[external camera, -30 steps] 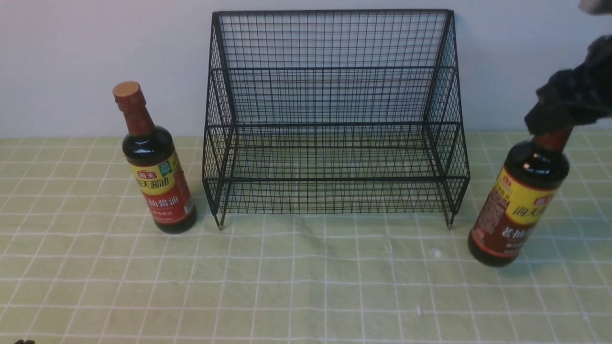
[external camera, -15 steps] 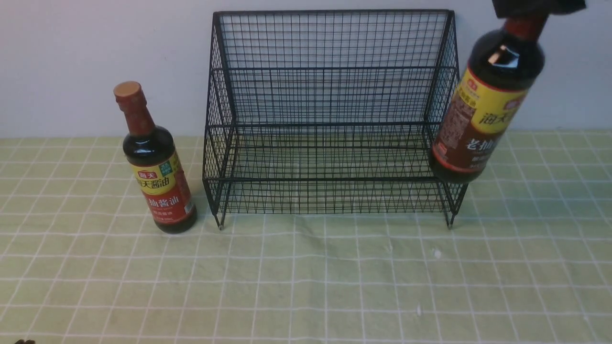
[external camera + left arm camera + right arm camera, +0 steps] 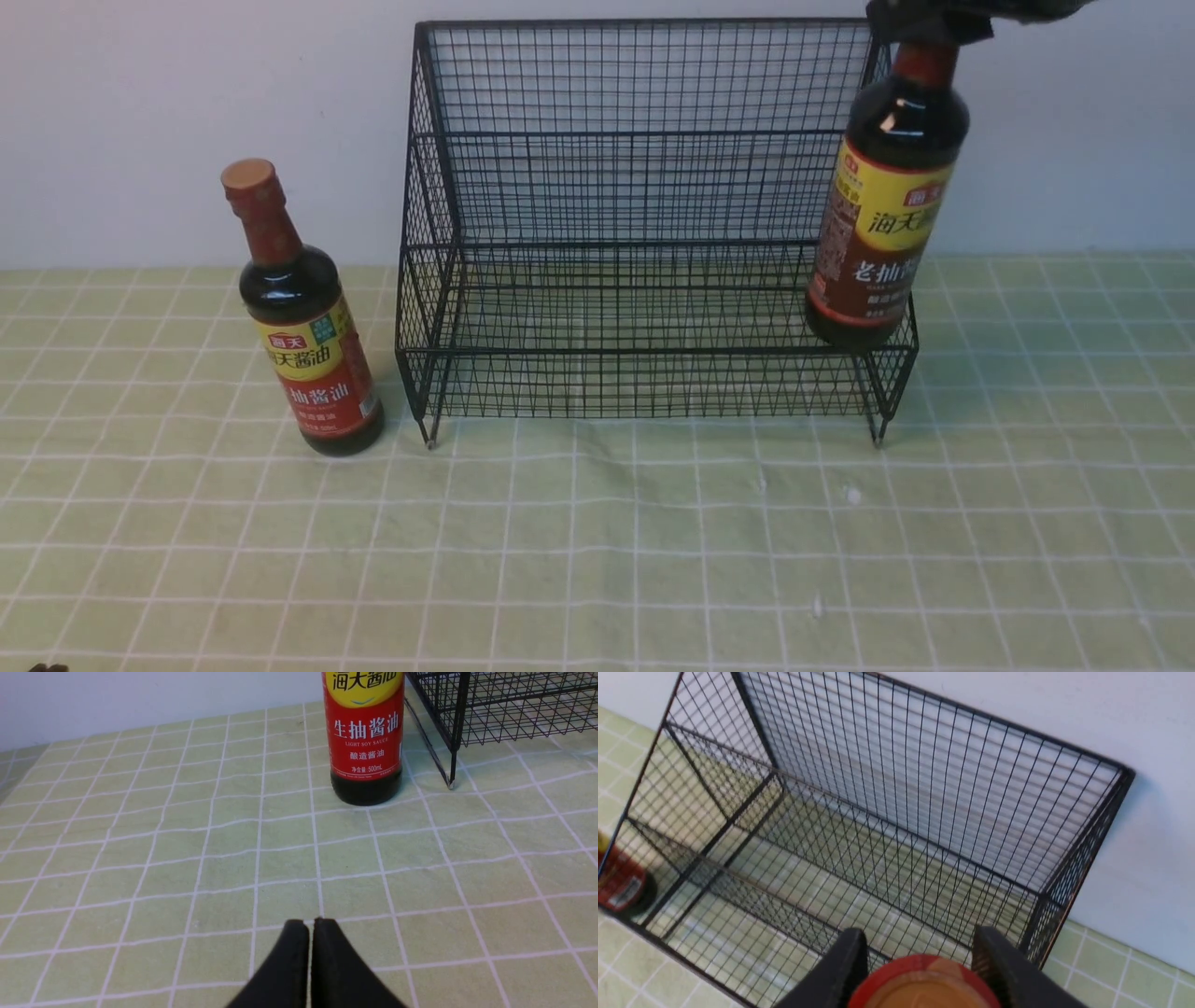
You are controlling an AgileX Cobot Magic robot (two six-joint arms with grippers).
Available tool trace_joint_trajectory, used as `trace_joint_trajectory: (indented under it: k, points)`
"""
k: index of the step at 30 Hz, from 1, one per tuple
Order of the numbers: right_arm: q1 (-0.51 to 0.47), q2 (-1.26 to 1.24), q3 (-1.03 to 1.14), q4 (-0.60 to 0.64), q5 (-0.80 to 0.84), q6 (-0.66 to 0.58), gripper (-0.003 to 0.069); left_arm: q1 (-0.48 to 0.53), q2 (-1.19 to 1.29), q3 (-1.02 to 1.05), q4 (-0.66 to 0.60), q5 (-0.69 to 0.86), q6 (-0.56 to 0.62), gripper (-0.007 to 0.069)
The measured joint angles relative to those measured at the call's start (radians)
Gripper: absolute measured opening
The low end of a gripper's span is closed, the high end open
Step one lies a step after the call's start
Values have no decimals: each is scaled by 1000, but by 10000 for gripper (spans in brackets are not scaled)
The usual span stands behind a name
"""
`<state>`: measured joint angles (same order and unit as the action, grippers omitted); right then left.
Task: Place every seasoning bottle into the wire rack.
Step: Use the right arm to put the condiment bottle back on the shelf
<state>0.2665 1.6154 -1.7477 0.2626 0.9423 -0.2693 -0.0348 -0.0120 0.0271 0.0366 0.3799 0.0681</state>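
The right gripper (image 3: pixel 934 19) pinches the brown-label soy-sauce bottle (image 3: pixel 882 233) by its neck at the wire rack's (image 3: pixel 644 353) right end. Lowering it squarely onto a tier looks next. The red-label bottle (image 3: pixel 313 355) stands left of the rack, and the left gripper (image 3: pixel 310 933) is pressed together.

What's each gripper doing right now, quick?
Left gripper: closed, holding nothing.
Right gripper: closed on the top of the brown-label bottle.

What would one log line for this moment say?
right claw: shut on brown-label bottle | hanging at right end of wire rack | red-label bottle: upright on tablecloth, left of rack | left claw: shut, empty
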Motion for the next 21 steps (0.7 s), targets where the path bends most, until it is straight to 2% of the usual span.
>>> trace_joint_trajectory:
  k: [9, 21]
  points:
    - [0, 47, 0, 12, -39, 0, 274, 0, 0, 0, 0, 0, 0, -7]
    - [0, 168, -5, 2, 56, -4, 274, 0, 0, 0, 0, 0, 0, -7]
